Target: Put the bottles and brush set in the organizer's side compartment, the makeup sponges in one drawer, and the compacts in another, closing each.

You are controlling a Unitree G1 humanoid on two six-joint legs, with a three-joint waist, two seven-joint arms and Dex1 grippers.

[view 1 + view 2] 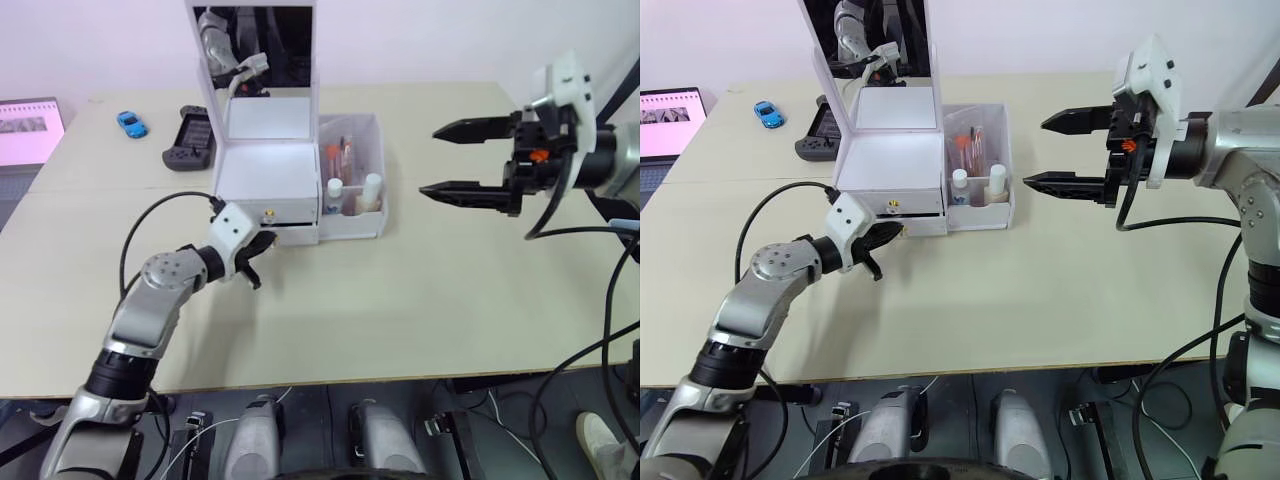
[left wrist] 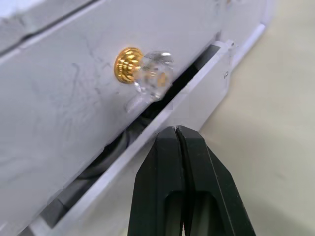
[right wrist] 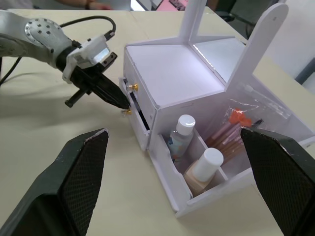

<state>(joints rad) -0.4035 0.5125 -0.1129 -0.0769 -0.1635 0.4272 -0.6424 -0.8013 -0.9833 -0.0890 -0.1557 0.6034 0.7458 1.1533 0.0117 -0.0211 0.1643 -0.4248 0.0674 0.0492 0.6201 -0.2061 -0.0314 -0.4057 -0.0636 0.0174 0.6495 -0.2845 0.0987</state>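
The organizer point(image 1: 268, 170) sits toward the far side of my table point(image 1: 420, 290): white plastic, boxy, mirror lid upright, with two stacked drawers, each with a gold knob. The lower drawer point(image 3: 137, 114) stands slightly ajar. In its side compartment point(image 1: 352, 175) on the right I count two white-capped bottles point(image 3: 199, 160) and one clear brush set point(image 3: 235, 129). My left gripper point(image 1: 262, 243) has its fingers pressed together at the lower drawer's front. My right gripper point(image 1: 462, 160) hovers to the right, fingers wide apart.

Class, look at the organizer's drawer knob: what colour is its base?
Gold, with a clear faceted tip. The knob shows best in the left wrist view.
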